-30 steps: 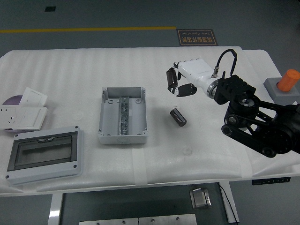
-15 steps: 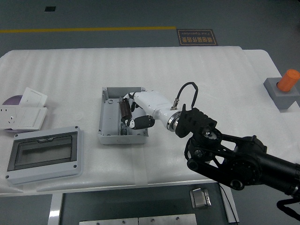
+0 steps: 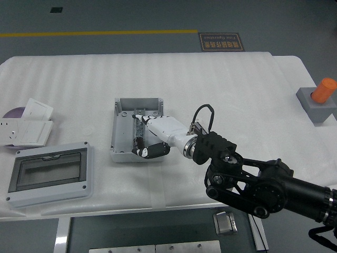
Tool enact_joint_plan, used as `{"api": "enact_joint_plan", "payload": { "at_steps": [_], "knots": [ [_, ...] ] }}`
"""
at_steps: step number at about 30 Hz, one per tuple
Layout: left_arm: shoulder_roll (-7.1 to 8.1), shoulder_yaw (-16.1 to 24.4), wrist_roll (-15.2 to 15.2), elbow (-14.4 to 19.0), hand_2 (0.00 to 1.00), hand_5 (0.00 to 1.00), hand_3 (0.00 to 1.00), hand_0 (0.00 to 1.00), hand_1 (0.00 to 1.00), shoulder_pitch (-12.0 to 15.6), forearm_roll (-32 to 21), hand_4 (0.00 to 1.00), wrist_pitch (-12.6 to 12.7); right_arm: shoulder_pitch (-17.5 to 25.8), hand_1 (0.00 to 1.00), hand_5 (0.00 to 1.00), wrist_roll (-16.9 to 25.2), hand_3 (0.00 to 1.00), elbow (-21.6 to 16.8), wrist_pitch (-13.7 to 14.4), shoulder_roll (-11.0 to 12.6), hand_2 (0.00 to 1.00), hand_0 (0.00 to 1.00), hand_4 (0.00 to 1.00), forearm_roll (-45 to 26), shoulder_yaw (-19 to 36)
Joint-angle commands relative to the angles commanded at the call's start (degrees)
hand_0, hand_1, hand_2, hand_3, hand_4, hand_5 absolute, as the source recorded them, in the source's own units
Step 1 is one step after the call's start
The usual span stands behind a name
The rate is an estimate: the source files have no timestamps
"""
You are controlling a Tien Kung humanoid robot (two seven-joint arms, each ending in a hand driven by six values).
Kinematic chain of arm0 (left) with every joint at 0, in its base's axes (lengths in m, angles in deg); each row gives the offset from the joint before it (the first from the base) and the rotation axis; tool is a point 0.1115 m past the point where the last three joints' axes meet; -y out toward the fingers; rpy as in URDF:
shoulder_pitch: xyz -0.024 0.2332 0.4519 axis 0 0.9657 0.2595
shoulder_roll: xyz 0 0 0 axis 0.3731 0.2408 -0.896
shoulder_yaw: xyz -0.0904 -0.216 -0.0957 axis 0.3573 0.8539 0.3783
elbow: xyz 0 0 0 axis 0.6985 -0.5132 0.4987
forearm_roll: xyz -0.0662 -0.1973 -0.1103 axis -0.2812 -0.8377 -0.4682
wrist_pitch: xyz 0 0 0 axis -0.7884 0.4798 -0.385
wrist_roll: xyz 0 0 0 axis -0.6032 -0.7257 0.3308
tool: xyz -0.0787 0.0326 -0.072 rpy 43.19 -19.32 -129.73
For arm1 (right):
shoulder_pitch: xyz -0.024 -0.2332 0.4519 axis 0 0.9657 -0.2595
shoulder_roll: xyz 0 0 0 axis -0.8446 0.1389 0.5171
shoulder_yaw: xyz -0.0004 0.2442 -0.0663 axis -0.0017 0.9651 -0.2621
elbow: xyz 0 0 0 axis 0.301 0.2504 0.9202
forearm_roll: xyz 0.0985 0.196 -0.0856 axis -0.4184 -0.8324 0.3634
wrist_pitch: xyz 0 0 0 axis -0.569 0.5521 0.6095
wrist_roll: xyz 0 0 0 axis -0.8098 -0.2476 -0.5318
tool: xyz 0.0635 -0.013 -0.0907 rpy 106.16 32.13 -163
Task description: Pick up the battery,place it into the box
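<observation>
The right hand [image 3: 150,136] reaches into the open grey box [image 3: 138,129], its fingers [image 3: 156,149] spread open beside the dark battery [image 3: 139,144], which sits low inside the box's near end. The hand covers much of the interior, so the metal rail [image 3: 138,125] within shows only partly on the white table [image 3: 79,84].

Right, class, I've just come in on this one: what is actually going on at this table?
The robot's right hand is reaching into the open grey box near the middle of the white table, with the dark cylindrical battery released beside its open fingers, low inside the box. Whether the battery rests on the box floor cannot be told. The left arm is out of view. Other enclosures lie untouched at the left.
</observation>
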Motion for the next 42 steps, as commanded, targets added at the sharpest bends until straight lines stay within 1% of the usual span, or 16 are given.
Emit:
{"api": "enact_joint_plan", "payload": {
  "at_steps": [3,6,9,11,12,16,17,18,20,25,28,29,30,35,36,42],
  "knots": [
    [0.01,0.1,0.0,0.0,0.315,0.504,0.575,0.628,0.652,-0.1,-0.1,0.500,0.0,-0.4,0.860,0.524,-0.6,0.998,0.1,0.2,1.9,0.932,0.927,0.861,0.8,1.3],
    [-0.03,0.2,0.0,0.0,0.300,0.501,0.573,0.629,0.652,-0.1,-0.2,0.501,0.0,-1.1,0.857,0.536,-1.3,0.998,0.4,-0.2,5.2,0.927,0.930,0.881,1.9,2.7],
    [-0.11,0.4,0.1,0.0,0.300,0.501,0.573,0.629,0.652,-0.1,-0.2,0.501,0.0,-2.5,0.857,0.536,-1.9,0.998,0.4,-1.7,8.8,0.927,0.930,0.881,2.6,2.3],
    [-0.08,0.6,0.0,0.0,0.300,0.501,0.573,0.629,0.652,-0.2,-0.1,0.501,0.0,-3.9,0.857,0.536,-1.9,0.998,0.1,-2.8,11.1,0.927,0.930,0.881,2.7,1.0],
    [-0.06,0.7,0.0,0.0,0.302,0.499,0.572,0.627,0.654,-0.2,-0.1,0.501,0.0,-4.9,0.836,0.544,-1.8,0.998,-0.2,-3.5,12.4,0.875,0.913,0.887,2.7,-0.2],
    [0.08,1.0,0.0,0.0,0.302,0.499,0.572,0.627,0.654,-0.4,0.0,0.501,0.0,-8.8,0.836,0.544,-1.1,0.998,-1.2,-5.9,17.0,0.875,0.913,0.887,3.8,-5.2],
    [0.11,1.0,0.0,0.0,0.302,0.499,0.572,0.627,0.654,-0.4,0.1,0.501,0.0,-9.8,0.836,0.544,-0.9,0.998,-1.5,-6.3,17.9,0.875,0.913,0.887,4.3,-6.5],
    [0.13,1.0,0.0,0.0,0.310,0.494,0.574,0.630,0.654,-0.4,0.1,0.500,0.0,-10.8,0.806,0.543,-0.8,0.988,-1.7,-6.7,18.5,0.839,0.887,0.881,5.2,-7.8],
    [0.15,1.0,0.0,0.1,0.310,0.494,0.574,0.630,0.654,-0.5,0.1,0.500,0.0,-13.1,0.806,0.543,-0.3,0.988,-2.1,-7.5,19.6,0.839,0.887,0.881,7.2,-11.0],
    [0.33,1.1,-0.1,0.1,0.313,0.490,0.573,0.630,0.653,-0.6,0.2,0.497,0.0,-17.0,0.802,0.523,0.5,0.976,-1.9,-8.1,20.6,0.830,0.886,0.867,11.3,-17.9],
    [0.41,0.9,-0.1,0.1,0.313,0.490,0.573,0.630,0.653,-0.7,0.2,0.497,0.0,-18.3,0.802,0.523,1.9,0.976,-1.3,-10.2,20.1,0.830,0.886,0.867,13.1,-20.3],
    [0.43,0.9,-0.1,0.1,0.313,0.490,0.573,0.630,0.653,-0.7,0.2,0.497,0.0,-18.6,0.802,0.523,2.5,0.976,-1.1,-11.2,19.8,0.830,0.886,0.867,13.6,-20.1],
    [0.43,0.9,-0.1,0.1,0.314,0.486,0.573,0.629,0.653,-0.8,0.2,0.496,0.0,-18.8,0.806,0.482,3.2,0.982,-0.8,-12.4,19.4,0.833,0.891,0.863,14.2,-19.8],
    [0.45,1.1,-0.2,0.2,0.314,0.486,0.573,0.629,0.653,-1.1,0.6,0.496,0.0,-19.1,0.806,0.482,6.1,0.982,1.2,-17.1,17.7,0.833,0.891,0.863,16.3,-17.6],
    [0.45,1.2,-0.2,0.2,0.313,0.487,0.572,0.630,0.653,-1.2,0.6,0.496,0.0,-19.1,0.806,0.451,6.3,0.985,1.6,-17.4,17.5,0.835,0.890,0.850,16.5,-17.5],
    [0.45,1.5,-0.2,0.3,0.314,0.487,0.571,0.630,0.653,-1.4,0.8,0.496,0.0,-18.6,0.807,0.460,7.3,0.990,4.3,-18.3,16.2,0.839,0.891,0.854,17.2,-16.5]
  ]
}}
